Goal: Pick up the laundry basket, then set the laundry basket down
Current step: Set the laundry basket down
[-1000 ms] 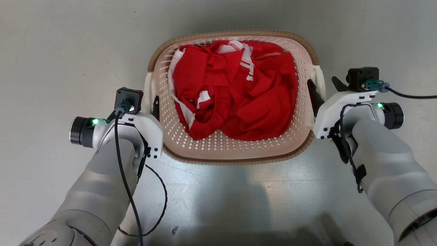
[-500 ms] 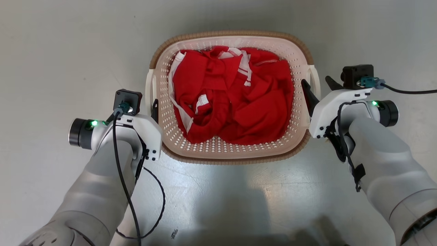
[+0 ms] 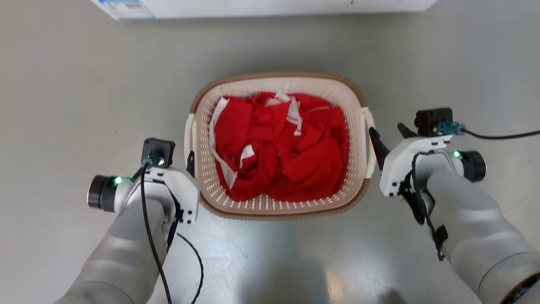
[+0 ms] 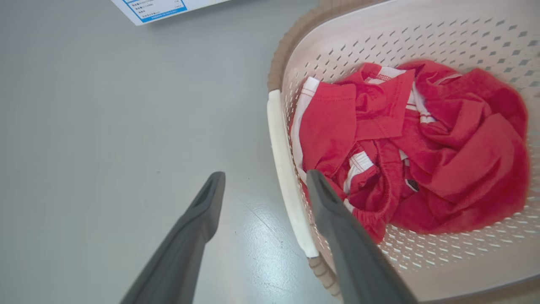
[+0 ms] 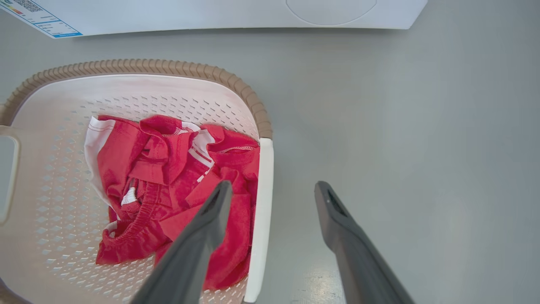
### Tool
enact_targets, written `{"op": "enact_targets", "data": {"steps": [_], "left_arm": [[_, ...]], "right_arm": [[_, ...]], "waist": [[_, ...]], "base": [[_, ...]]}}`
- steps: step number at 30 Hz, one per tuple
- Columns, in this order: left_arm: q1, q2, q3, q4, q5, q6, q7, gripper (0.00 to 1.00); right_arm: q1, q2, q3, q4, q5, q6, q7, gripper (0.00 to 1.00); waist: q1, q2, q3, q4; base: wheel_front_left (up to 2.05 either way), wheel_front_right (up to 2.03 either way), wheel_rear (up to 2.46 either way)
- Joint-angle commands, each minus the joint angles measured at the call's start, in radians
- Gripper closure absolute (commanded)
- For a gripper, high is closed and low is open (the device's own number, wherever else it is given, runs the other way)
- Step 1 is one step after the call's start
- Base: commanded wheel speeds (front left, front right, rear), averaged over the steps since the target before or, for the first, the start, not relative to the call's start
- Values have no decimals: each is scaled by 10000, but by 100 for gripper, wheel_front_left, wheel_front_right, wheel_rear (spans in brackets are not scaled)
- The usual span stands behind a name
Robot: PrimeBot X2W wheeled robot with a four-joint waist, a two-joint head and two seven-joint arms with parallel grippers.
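The cream perforated laundry basket [image 3: 278, 79] with a brown woven rim stands on the grey floor, holding crumpled red and white clothes [image 3: 282, 147]. My left gripper [image 3: 187, 162] hangs at its left white handle [image 3: 189, 139]. In the left wrist view this gripper [image 4: 265, 177] is open, one finger over the floor and one over the basket's inside, the handle [image 4: 287, 181] below the gap. My right gripper [image 3: 390, 136] is open at the right handle [image 3: 370, 139]. The right wrist view shows that gripper [image 5: 273, 185] astride the handle [image 5: 260, 198], not gripping it.
A white appliance [image 3: 261, 6] with a blue-printed label [image 3: 122, 5] stands along the far side, a stretch of bare floor [image 3: 274, 46] between it and the basket. Black cables [image 3: 152, 236] trail from both wrists.
The whole head picture has shifted: the basket now looks smaller and lower, and the white appliance's edge has come in at the top. Both grippers stay open beside the handles.
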Motion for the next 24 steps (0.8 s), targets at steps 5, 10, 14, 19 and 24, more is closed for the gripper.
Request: {"op": "enact_targets", "data": {"steps": [5,10,14,19,24], "left_arm": [[604,257,83,34,-172,-2,-51,0],[992,255,34,35,-227,-41,-74,0],[1273,254,40,36,-295,-54,-95,0],[1815,253,100,36,-458,-109,-173,0],[2282,252,97,37,-552,-155,-217,0]], "right_arm": [[908,120,320,16,323,-38,-131,0],[1255,120,554,36,527,-38,-198,0],[1503,120,683,19,683,-38,-202,0],[1974,120,996,-9,887,-38,-234,0],[2349,120,1172,55,1069,-38,-276,0]], "waist": [[0,0,-989,-165],[0,0,-1734,-206],[0,0,-2219,-219],[0,0,-3154,-234],[0,0,-3823,-218]], "base": [[0,0,0],[0,0,0],[0,0,0],[0,0,0],[0,0,0]]}}
